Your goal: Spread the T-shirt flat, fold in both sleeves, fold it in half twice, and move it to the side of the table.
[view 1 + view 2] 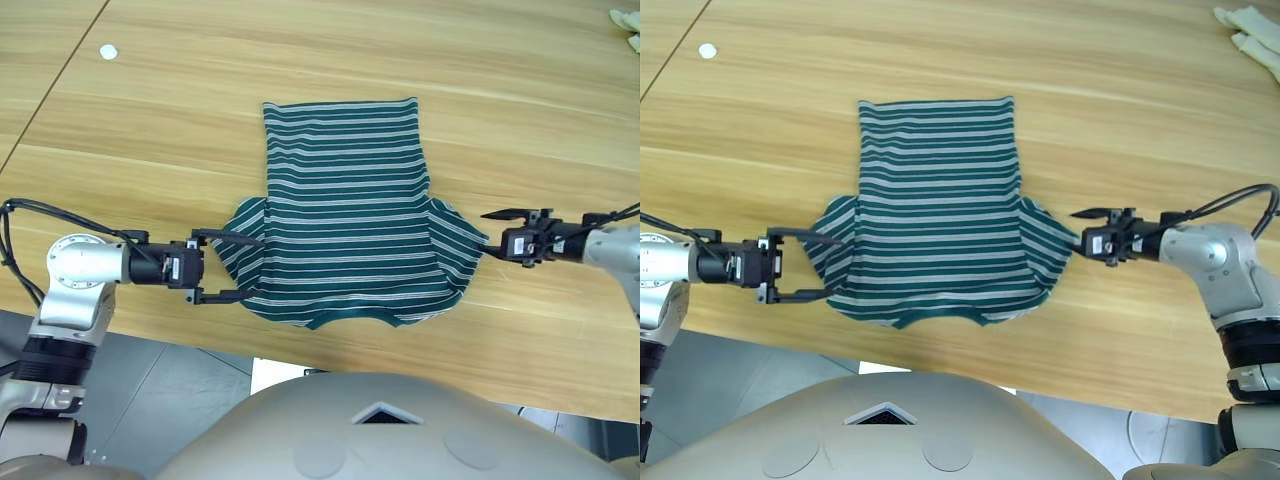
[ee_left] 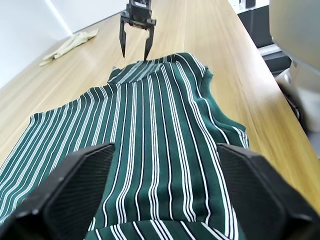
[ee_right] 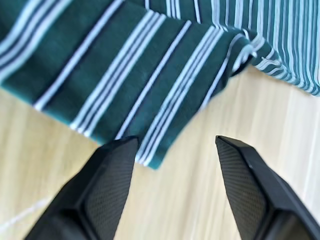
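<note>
Each sleeve lies right at its own gripper, on opposite sides of the shirt.

The T-shirt is flat in the middle of the table. Its long axis runs straight away from the robot, with the collar at the near edge and the hem far. The left sleeve sticks out toward the left gripper. This gripper is wide open and its two fingers are still well above the sleeve, so nothing is pinched. The right sleeve points at the right gripper, which is only partly open; the sleeve's tip only just reaches the gap between its fingers. Folding the sleeves seems to be the step in hand, so I judge that each arm should carry its own sleeve inward, across the long axis toward the middle of the shirt. The right arm looks nearer to its sleeve.
</note>
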Action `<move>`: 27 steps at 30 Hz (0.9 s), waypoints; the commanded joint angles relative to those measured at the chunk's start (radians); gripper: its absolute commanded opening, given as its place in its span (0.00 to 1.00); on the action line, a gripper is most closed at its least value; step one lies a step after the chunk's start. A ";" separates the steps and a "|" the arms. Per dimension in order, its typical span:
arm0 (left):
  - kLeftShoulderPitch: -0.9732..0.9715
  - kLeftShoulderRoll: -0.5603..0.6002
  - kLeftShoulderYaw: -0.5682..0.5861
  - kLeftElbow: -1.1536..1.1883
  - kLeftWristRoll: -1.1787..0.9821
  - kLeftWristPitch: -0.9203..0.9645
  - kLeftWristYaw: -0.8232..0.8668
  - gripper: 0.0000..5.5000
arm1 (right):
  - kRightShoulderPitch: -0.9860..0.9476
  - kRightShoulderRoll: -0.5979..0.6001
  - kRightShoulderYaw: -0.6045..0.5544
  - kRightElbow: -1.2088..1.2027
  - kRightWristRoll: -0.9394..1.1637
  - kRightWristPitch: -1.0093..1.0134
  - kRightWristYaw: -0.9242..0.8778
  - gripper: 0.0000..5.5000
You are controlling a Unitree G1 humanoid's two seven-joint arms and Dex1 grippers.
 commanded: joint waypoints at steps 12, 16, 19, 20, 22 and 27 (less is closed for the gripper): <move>-0.001 0.127 0.096 0.171 0.646 -0.124 0.469 0.98 | 0.088 -0.040 -0.134 -0.134 0.132 -0.021 -0.005 0.52; 0.009 0.114 0.047 0.156 0.665 -0.134 0.481 0.98 | 0.096 -0.037 -0.143 -0.152 0.134 -0.011 -0.005 0.52; 0.002 0.097 0.017 0.134 0.639 -0.145 0.478 0.98 | 0.099 -0.037 -0.146 -0.165 0.137 -0.006 -0.003 0.52; -0.007 0.094 0.011 0.139 0.648 -0.144 0.487 0.98 | 0.099 -0.037 -0.146 -0.168 0.137 -0.004 -0.002 0.52; -0.021 0.090 -0.003 0.150 0.657 -0.147 0.498 0.98 | 0.100 -0.034 -0.145 -0.174 0.136 0.000 -0.001 0.52; -0.051 0.091 -0.025 0.140 0.685 -0.120 0.514 0.94 | 0.100 -0.030 -0.142 -0.183 0.132 0.015 -0.001 0.52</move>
